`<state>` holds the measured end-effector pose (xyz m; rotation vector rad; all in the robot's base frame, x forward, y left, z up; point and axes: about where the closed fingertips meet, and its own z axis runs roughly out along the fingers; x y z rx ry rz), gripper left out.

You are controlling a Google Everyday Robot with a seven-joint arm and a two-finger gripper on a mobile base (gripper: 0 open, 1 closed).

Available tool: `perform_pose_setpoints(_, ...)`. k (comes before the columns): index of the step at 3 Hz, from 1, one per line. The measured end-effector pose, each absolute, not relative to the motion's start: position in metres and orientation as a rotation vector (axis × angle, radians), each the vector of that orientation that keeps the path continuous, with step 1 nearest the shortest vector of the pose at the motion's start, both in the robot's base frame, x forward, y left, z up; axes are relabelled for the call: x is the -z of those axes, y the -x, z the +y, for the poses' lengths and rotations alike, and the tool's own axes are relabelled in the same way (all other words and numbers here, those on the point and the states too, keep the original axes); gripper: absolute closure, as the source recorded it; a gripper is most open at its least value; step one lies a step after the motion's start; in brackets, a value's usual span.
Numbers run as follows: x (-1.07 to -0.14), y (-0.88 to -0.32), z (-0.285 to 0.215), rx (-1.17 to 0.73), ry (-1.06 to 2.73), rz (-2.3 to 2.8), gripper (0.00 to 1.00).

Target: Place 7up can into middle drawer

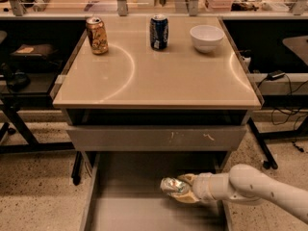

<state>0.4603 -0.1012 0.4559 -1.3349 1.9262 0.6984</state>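
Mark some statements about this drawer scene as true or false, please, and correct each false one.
1. The gripper holds the 7up can inside the open middle drawer. True.
2. The robot's arm comes in from the left side of the picture. False: it comes in from the right.
3. Two cans stand upright on the table top. True: a gold-orange can and a dark blue can.
4. The white bowl sits in the drawer. False: it sits on the table top, at the back right.
5. The 7up can stands upright. False: it lies on its side between the fingers.
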Motion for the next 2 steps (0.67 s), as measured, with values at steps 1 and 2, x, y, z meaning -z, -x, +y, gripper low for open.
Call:
perform_pose_setpoints(1,-0.431,-0.481,-0.095,-0.629,1.33,1.895,1.0)
perform_pose_setpoints(2,-0.411,-0.492,-0.092,-0.597,1.334,1.877,1.0)
